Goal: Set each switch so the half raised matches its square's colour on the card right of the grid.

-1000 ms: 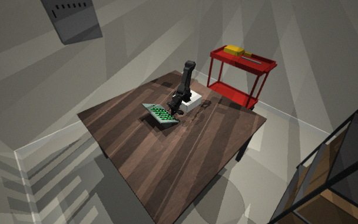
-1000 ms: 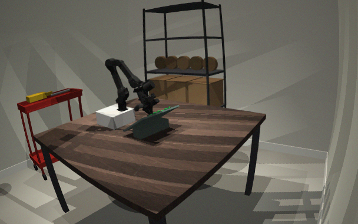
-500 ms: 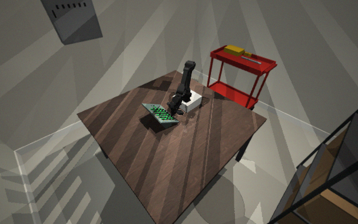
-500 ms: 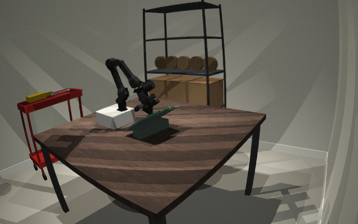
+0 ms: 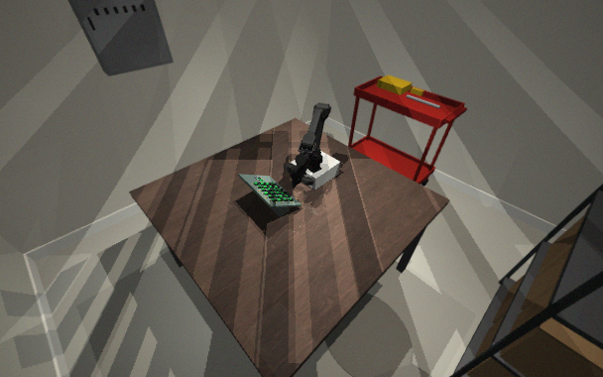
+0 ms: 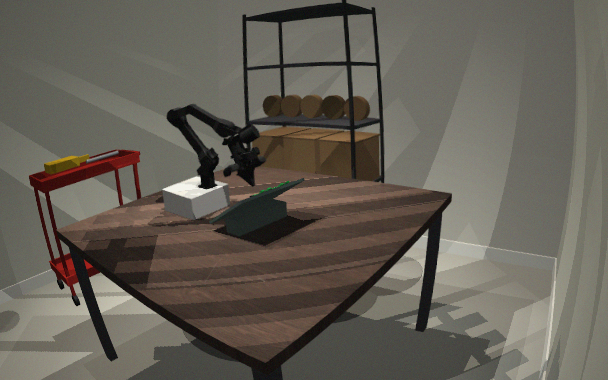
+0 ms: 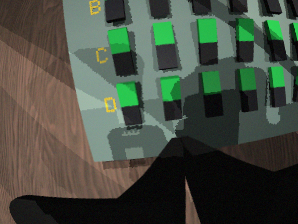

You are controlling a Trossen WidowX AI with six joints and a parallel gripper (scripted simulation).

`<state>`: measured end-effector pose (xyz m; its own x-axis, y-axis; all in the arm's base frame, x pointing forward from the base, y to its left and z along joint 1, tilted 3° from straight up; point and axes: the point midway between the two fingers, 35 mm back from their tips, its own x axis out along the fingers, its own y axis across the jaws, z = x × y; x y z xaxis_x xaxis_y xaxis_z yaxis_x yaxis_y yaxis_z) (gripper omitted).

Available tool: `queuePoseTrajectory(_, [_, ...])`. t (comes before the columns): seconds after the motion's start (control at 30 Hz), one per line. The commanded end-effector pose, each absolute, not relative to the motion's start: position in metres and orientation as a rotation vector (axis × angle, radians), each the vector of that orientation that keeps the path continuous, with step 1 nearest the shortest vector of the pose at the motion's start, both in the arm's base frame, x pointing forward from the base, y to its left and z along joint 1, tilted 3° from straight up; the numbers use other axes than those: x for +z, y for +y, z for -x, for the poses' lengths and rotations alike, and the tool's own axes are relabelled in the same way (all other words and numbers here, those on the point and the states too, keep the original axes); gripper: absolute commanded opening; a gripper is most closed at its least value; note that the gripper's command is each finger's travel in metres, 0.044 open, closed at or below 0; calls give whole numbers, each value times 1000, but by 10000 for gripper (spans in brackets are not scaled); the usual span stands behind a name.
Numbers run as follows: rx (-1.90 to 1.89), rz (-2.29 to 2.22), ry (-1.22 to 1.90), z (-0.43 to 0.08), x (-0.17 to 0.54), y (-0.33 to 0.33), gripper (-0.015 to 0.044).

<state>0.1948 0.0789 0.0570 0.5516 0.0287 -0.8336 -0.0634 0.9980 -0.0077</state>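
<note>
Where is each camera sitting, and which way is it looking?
Top: high above the table, looking down at a slant; the whole black arm shows.
Exterior: off to the side, looking a little down across the table; the whole arm shows from there too.
Wrist: by the gripper, looking past its shut fingers at switch rows B, C and D.
Top and exterior share the red cart.
</note>
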Motion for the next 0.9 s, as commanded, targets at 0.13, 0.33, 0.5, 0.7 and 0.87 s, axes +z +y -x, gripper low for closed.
queuePoseTrajectory(0.13, [50, 33, 984, -190, 68, 73, 0])
queuePoseTrajectory(0.33, [48, 34, 995, -194, 68, 38, 0])
queuePoseTrajectory(0.5, [48, 38, 980, -193, 69, 13, 0])
queuePoseTrajectory(0.7, [48, 38, 969, -201, 58, 13, 0])
queuePoseTrajectory(0.87, [48, 38, 952, -212, 39, 13, 0])
